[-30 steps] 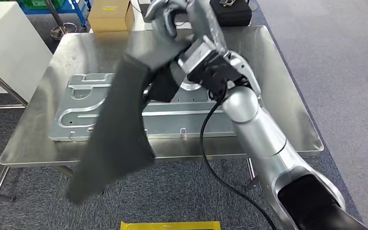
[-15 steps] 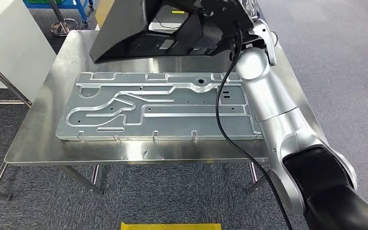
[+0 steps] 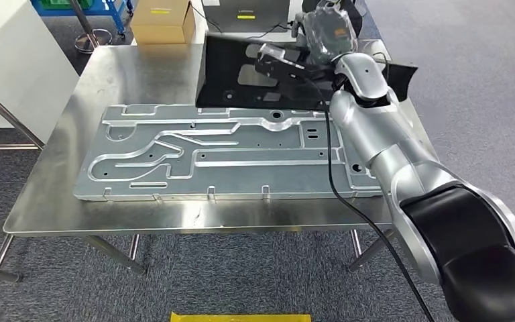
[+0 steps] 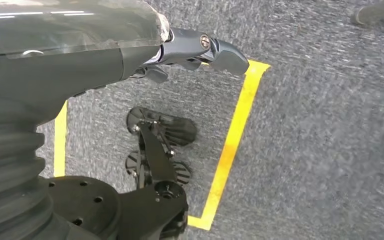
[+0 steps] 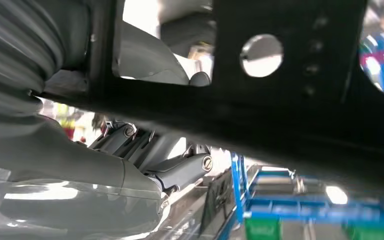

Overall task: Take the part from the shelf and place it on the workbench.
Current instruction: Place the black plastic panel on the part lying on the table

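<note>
Your right hand (image 3: pixel 288 64) grips the black panel (image 3: pixel 241 74), held low over the far side of the workbench (image 3: pixel 60 194) behind the grey plate (image 3: pixel 221 157), ready for setting down. Left hand (image 4: pixel 180 47) hangs empty, fingers loosely apart.

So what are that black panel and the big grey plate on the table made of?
The black panel looks like thin sheet metal with a matte dark coating: flat, punched holes. It could be plastic. The grey plate looks like bare stamped metal, dull silver with pressed ribs. The table seems brushed steel, reflective.
</note>
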Motion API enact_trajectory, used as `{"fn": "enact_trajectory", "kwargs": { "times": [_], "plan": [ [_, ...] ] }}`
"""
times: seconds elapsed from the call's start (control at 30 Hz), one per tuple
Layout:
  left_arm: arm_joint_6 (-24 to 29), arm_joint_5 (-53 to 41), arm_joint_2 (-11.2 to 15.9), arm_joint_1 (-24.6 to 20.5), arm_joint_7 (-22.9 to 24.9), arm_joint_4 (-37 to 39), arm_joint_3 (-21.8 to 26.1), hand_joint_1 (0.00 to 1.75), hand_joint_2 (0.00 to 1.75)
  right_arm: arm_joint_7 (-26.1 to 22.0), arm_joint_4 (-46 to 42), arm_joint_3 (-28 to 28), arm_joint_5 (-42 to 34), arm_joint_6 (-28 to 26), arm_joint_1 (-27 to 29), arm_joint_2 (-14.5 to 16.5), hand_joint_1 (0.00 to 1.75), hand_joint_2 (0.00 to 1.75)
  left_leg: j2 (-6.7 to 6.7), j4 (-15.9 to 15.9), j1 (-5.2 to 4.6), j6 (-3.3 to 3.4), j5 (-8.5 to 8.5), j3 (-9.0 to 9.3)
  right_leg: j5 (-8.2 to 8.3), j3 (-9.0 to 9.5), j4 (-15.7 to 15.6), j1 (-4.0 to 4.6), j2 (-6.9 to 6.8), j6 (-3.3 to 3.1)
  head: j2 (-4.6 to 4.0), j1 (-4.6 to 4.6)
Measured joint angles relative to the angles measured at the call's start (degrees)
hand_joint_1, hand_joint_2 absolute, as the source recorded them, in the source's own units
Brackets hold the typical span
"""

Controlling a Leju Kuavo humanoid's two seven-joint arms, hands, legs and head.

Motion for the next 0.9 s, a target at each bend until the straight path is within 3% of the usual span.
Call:
{"fn": "enact_trajectory", "kwargs": {
  "times": [0.07, 0.13, 0.17, 0.2, 0.27, 0.3, 0.4, 0.47, 0.53, 0.6, 0.63, 0.67, 0.73, 0.8, 0.83, 0.9],
  "plan": [
    [-0.1, 0.2, 0.1, 0.0, -0.2, 0.0, 0.0, 0.0, 1.75, 0.7, 2.1, 2.5, 1.4, 0.9, -0.5, 0.0, 1.71, 1.75, 0.18, 6.9, 0.14, -0.43, -3.23, -3.17, -0.08, 0.11, 0.0, -0.01, 0.0, -0.3, 0.0, -0.03],
    [-0.1, 0.3, 0.2, 0.0, -0.3, 0.0, 0.0, 0.0, 1.75, 0.9, 3.5, 4.1, 1.9, 1.3, -0.5, 0.0, 1.71, 1.75, 0.22, 11.6, 0.22, -0.72, -4.12, -5.74, -0.28, 0.2, 0.2, -0.01, 0.03, -0.36, -0.01, -0.03],
    [-0.1, 0.3, 0.2, 0.0, -0.3, 0.0, 0.0, 0.0, 1.75, 0.9, 4.0, 4.6, 2.2, 1.7, -0.5, 0.0, 1.71, 1.75, 0.25, 11.1, 0.25, -0.79, -2.99, -5.76, -0.45, 0.29, 0.3, -0.02, 0.07, -0.31, -0.01, -0.03],
    [-0.1, 0.3, 0.2, 0.0, -0.3, 0.0, 0.0, 0.0, 1.75, 1.0, 4.5, 5.1, 2.6, 2.4, -0.6, -0.1, 1.71, 1.75, 0.29, 8.5, 0.31, -0.79, -1.01, -4.78, -0.67, 0.44, 0.4, -0.03, 0.11, -0.22, -0.01, -0.03],
    [-0.1, 0.3, 0.4, 0.0, -0.4, 0.0, 0.0, 0.0, 1.75, 0.9, 5.2, 6.0, 4.0, 4.8, -0.7, -0.1, 1.71, 1.75, 0.37, 1.3, 0.29, -0.61, 2.68, -1.6, -1.18, 0.79, 0.7, 0.04, 0.2, 0.16, 0.0, -0.02],
    [-0.1, 0.3, 0.5, -0.1, -0.4, 0.0, 0.0, 0.0, 1.75, 0.8, 5.6, 6.5, 4.8, 6.1, -0.8, -0.1, 1.71, 1.75, 0.38, -1.3, 0.2, -0.35, 3.41, -0.31, -1.36, 0.84, 0.8, 0.13, 0.24, 0.39, 0.0, -0.02],
    [-0.3, 0.2, 0.6, -0.3, -0.6, 0.0, -0.1, 0.0, 1.75, -0.3, 6.8, 7.6, 6.2, 9.3, -0.2, -0.2, 1.71, 1.75, 0.26, -3.2, -0.01, 0.6, 3.13, 0.71, -1.46, 0.78, 0.9, 0.28, 0.22, 1.14, 0.0, 0.02],
    [-0.3, 0.0, 0.6, -0.3, -0.6, 0.0, -0.4, 0.0, 1.75, -1.5, 7.4, 7.8, 6.3, 10.5, 0.3, -0.3, 1.71, 1.75, 0.25, -3.6, 0.15, 1.24, 3.29, 0.88, -2.36, 0.39, 1.9, 0.19, 0.22, 1.65, 0.0, 0.03],
    [-0.5, -0.2, 0.6, -0.4, -0.6, 0.0, -0.7, 0.0, 1.75, -2.4, 7.8, 7.8, 6.3, 11.8, 0.6, -0.5, 1.71, 1.75, 0.28, -3.9, 0.25, 1.81, 3.38, 1.12, -5.13, -1.89, 6.9, 0.09, 0.27, 2.04, 0.0, 0.04],
    [-0.8, -0.4, 0.6, -0.5, -0.6, 0.0, -0.9, 0.0, 1.75, -3.0, 8.3, 7.9, 6.3, 13.1, 1.3, -0.6, 1.71, 1.75, 0.24, -3.9, 0.19, 2.12, 3.29, 1.21, -7.96, -5.61, 14.2, 0.08, 0.28, 2.24, 0.0, 0.06],
    [-0.9, -0.4, 0.6, -0.5, -0.6, 0.0, -1.0, 0.0, 1.75, -3.2, 8.6, 7.9, 6.3, 13.5, 1.8, -0.7, 1.71, 1.75, 0.18, -3.9, 0.17, 2.19, 3.23, 1.28, -8.22, -6.87, 16.4, 0.07, 0.28, 2.26, 0.0, 0.06],
    [-1.0, -0.4, 0.6, -0.5, -0.6, 0.0, -1.0, 0.0, 1.75, -3.3, 8.8, 7.9, 6.3, 13.7, 2.3, -0.7, 1.71, 1.75, 0.11, -3.8, 0.15, 2.21, 3.17, 1.35, -7.41, -7.19, 16.4, 0.07, 0.28, 2.19, 0.0, 0.07],
    [-1.1, -0.5, 0.6, -0.5, -0.6, 0.0, -1.1, 0.0, 1.75, -3.4, 8.9, 7.9, 6.3, 13.8, 2.9, -0.7, 1.71, 1.75, 0.0, -3.7, 0.08, 2.09, 2.97, 1.51, -3.39, -4.83, 10.5, 0.13, 0.28, 1.76, 0.0, 0.06],
    [-1.1, -0.5, 0.6, -0.6, -0.6, 0.0, -1.1, 0.0, 1.75, -3.4, 8.9, 7.9, 6.3, 13.8, 2.8, -0.7, 1.71, 1.75, -0.05, -3.5, -0.15, 1.75, 2.71, 1.51, -0.55, -1.64, 3.6, 0.4, 0.31, 1.23, 0.0, 0.05],
    [-1.1, -0.5, 0.5, -0.6, -0.6, 0.0, -1.1, 0.0, 1.75, -3.4, 9.0, 7.9, 6.3, 13.8, 2.8, -0.7, 1.71, 1.75, -0.04, -3.5, -0.21, 1.54, 2.64, 1.49, -0.11, -0.82, 1.7, 0.57, 0.33, 1.05, 0.0, 0.04],
    [-1.1, -0.5, 0.5, -0.6, -0.7, 0.0, -1.2, 0.0, 1.75, -3.4, 9.0, 7.9, 6.3, 13.9, 2.8, -0.7, 1.71, 1.75, -0.03, -3.6, -0.26, 1.06, 2.64, 1.49, -0.17, -0.58, 0.9, 0.7, 0.35, 0.78, 0.0, 0.04]
  ]
}}
